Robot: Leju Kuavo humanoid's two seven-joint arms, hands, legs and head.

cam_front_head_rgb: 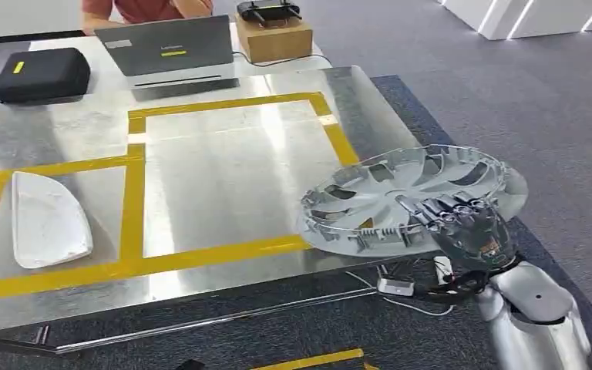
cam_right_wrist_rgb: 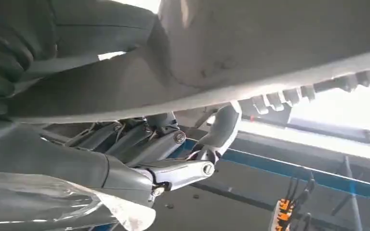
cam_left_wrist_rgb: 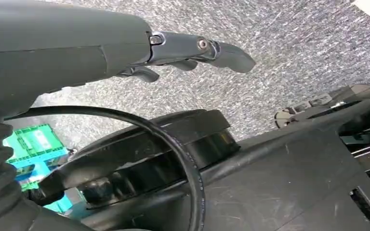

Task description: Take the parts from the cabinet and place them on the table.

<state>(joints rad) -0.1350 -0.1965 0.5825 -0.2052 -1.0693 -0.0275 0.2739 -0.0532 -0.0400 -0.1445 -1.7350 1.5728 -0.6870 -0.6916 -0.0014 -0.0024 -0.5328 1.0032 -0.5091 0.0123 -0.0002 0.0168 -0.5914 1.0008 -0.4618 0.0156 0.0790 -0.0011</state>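
Now the right hand [cam_front_head_rgb: 470, 227] grips a silver hubcap [cam_front_head_rgb: 408, 196] by its near rim, holding it tilted over the near right corner of the metal table [cam_front_head_rgb: 223, 169], partly past the edge; the right wrist view shows its fingers [cam_right_wrist_rgb: 139, 139] curled against the underside. A white curved part [cam_front_head_rgb: 46, 220] lies flat on the table's left side, inside yellow tape lines [cam_front_head_rgb: 132, 196]. The left hand [cam_left_wrist_rgb: 183, 53] hangs over grey carpet [cam_left_wrist_rgb: 289, 62], fingers loosely apart, holding nothing.

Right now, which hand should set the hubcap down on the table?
Right. The right hand already grips the silver hubcap at the metal table's near corner; the left hand hangs over carpet, holding nothing.
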